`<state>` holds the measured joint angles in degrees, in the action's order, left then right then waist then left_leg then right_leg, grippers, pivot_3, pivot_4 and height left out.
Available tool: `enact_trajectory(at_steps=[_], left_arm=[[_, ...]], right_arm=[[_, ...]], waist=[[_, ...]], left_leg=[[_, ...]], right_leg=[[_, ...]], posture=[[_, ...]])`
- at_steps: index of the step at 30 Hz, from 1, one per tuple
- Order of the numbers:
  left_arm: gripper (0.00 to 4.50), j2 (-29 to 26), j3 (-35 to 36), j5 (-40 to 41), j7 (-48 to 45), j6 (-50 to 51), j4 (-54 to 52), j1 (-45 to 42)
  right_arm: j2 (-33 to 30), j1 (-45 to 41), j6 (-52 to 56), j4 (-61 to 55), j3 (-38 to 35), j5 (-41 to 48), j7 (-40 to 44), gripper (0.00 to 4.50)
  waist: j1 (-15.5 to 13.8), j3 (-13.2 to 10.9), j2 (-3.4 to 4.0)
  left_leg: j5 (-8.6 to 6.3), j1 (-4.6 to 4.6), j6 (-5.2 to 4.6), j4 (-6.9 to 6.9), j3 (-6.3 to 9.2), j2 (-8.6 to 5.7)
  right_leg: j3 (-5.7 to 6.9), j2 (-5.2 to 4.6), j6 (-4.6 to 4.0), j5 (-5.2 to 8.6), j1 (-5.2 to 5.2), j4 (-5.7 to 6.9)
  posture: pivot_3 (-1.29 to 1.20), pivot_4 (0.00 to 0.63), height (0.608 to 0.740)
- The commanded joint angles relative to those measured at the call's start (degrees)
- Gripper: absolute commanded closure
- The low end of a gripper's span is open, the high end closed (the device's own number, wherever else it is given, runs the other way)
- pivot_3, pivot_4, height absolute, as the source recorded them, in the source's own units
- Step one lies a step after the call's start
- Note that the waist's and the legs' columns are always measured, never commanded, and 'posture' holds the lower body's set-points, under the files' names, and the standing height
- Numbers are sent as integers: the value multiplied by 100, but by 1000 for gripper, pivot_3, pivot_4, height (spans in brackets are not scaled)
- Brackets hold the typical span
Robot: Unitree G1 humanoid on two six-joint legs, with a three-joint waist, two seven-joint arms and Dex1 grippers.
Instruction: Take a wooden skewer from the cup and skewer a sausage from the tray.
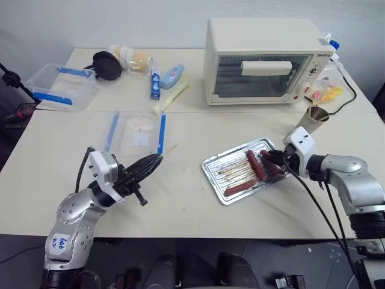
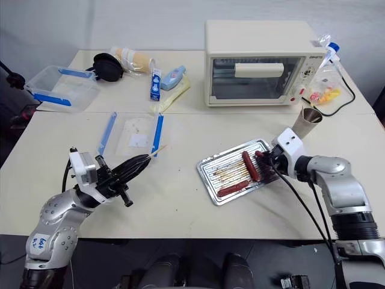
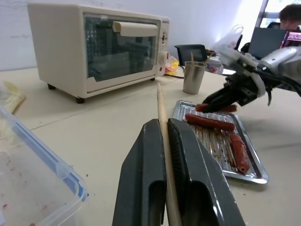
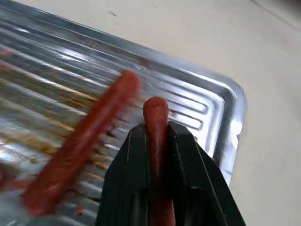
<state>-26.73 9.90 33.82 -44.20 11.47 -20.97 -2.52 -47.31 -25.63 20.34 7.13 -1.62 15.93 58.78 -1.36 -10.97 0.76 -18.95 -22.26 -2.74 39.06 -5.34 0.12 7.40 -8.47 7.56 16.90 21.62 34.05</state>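
My left gripper (image 3: 163,123) is shut on the wooden skewer (image 3: 161,106), a thin pale stick that juts out past the fingertips towards the tray. The skewer's tip (image 1: 173,147) is over the table to the left of the tray. The silver ribbed tray (image 1: 212,174) lies at the middle right of the table. My right gripper (image 4: 158,128) is shut on one sausage (image 4: 156,113) at the tray's right end, near a corner. Two more sausages (image 1: 255,164) (image 1: 239,188) lie in the tray. The steel cup (image 1: 314,120) stands behind my right gripper, with sticks in it.
A cream toaster oven (image 1: 261,60) stands at the back right. A clear lid with blue clips (image 1: 137,133) lies left of centre, and a clear box (image 1: 63,86) at the far left. Headphones, a jar and tubes sit at the back. A person (image 3: 289,14) sits beyond the table.
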Motion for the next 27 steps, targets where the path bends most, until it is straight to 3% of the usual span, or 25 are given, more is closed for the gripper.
enact_trajectory(at_steps=[1,5,11,17,27], left_arm=[[4500,-405,-199,55,-613,75,-29,-177],[4500,-720,-482,-18,-1165,72,98,-416],[4500,-753,-847,22,-1515,206,171,-847],[4500,-620,-1030,-21,-1563,254,218,-1000],[4500,-469,-1142,-127,-1577,164,359,-1062]], right_arm=[[-435,-166,-971,-228,-315,500,1393,4062],[-433,-463,-874,-706,-89,903,2056,4062],[-253,-703,-526,-1571,558,1000,2395,4062],[-20,-933,-110,-1982,944,1085,2296,4062],[173,-1079,113,-2114,997,1087,2211,4062]], waist=[[1,0,0],[44,0,-1],[71,0,-1],[26,-1,-2],[13,-1,-2]], left_leg=[[0,0,0,0,0,0],[0,7,0,0,-1,5],[-1,7,3,0,3,7],[-1,5,3,2,4,3],[-1,5,3,4,5,2]], right_leg=[[1,1,0,0,-1,0],[-1,3,0,0,-4,2],[1,2,-1,0,-3,2],[1,-1,-1,0,-4,1],[2,-1,-1,0,-4,3]], posture=[[0,150,740],[0,150,740],[0,150,740],[0,150,740],[0,150,740]])
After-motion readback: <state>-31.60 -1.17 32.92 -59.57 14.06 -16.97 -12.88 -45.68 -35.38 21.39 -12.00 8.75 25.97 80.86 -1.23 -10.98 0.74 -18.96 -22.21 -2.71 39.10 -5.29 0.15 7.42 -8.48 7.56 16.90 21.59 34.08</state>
